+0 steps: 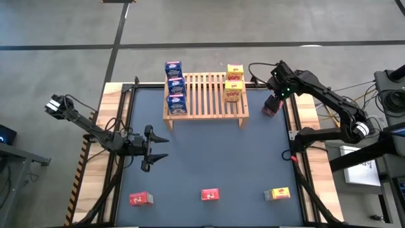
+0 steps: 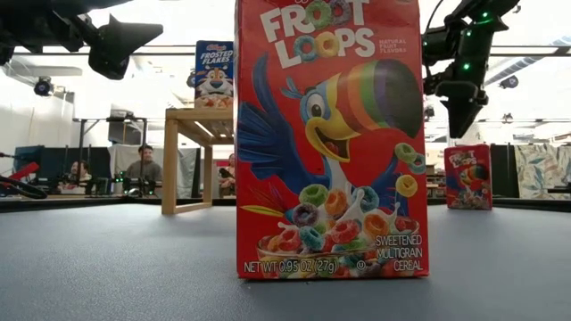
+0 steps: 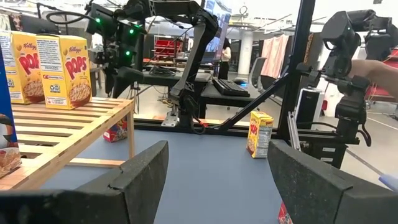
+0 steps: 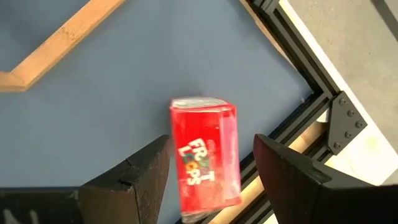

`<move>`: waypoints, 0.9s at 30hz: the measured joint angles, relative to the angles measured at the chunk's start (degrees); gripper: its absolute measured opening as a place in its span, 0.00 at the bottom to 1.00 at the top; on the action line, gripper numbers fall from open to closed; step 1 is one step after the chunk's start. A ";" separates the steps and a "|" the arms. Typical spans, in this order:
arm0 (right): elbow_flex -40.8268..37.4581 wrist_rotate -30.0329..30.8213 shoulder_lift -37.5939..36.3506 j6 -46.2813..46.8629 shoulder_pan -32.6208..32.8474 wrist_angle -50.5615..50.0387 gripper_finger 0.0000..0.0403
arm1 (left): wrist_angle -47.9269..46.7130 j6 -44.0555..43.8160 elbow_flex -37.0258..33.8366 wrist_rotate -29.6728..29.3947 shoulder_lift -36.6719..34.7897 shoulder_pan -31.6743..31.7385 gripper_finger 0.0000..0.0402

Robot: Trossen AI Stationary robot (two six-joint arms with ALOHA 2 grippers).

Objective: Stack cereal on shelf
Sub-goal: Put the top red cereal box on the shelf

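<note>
cereal box point(image 4: 204, 159), red with printed front, stands on the mat below the right fingers point(image 4: 211, 171), spread; left fingers point(image 1: 156, 149) spread.

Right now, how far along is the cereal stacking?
Done: three blue boxes and two yellow boxes stand on the shelf. In hand: the right gripper, open, hovers over a red box beside the shelf. Left: that box, two red boxes and one yellow box at the front.

Cereal boxes point(image 1: 175, 87) — five on shelf point(image 1: 205, 95)
</note>
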 joint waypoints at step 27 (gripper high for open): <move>-8.58 0.26 0.04 -2.59 -0.02 5.59 0.83 | -0.04 0.00 0.00 0.07 0.00 -0.03 0.64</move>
